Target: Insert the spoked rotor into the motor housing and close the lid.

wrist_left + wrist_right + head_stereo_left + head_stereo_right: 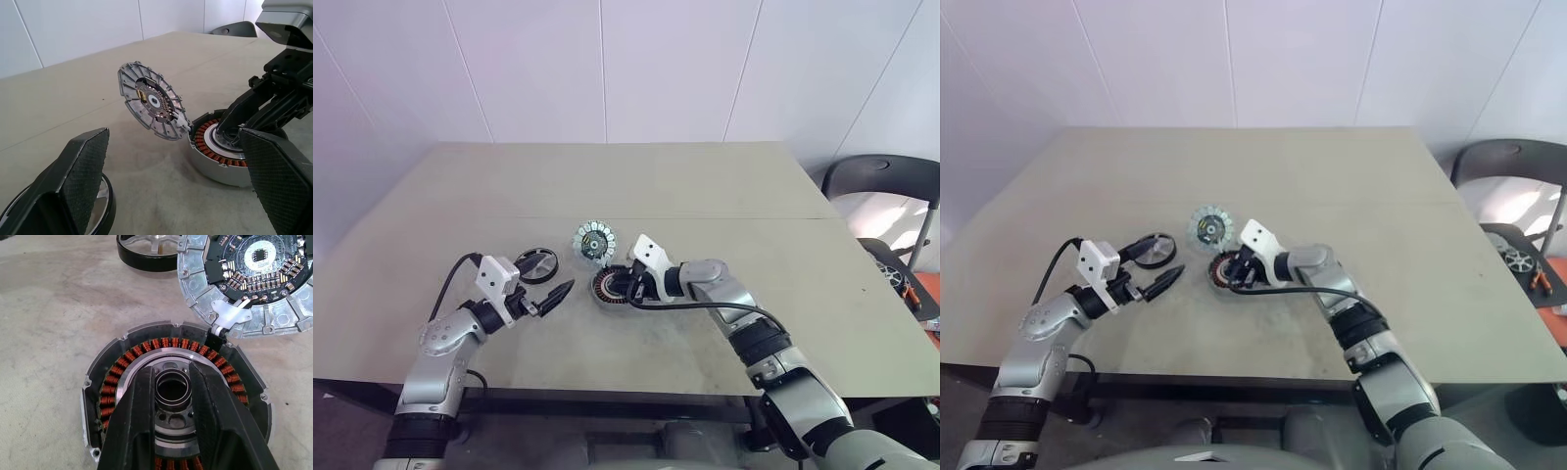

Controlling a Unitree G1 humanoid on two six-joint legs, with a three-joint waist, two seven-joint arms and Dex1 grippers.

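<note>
Your left hand [551,297] hovers low with its two black fingers [83,171] spread wide and pointing level toward the right arm, while your right arm reaches forward and inward, wrist bent, its hand [172,396] tilted downward with the fingers drawn fairly close together.

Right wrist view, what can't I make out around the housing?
- Housing: near windings hidden behind the right hand's fingers.
- Whether the fingers grip the hub ring: cannot tell.
- Rotor: cut off by the frame edge.
- Lid: cut off by the edge too.
</note>
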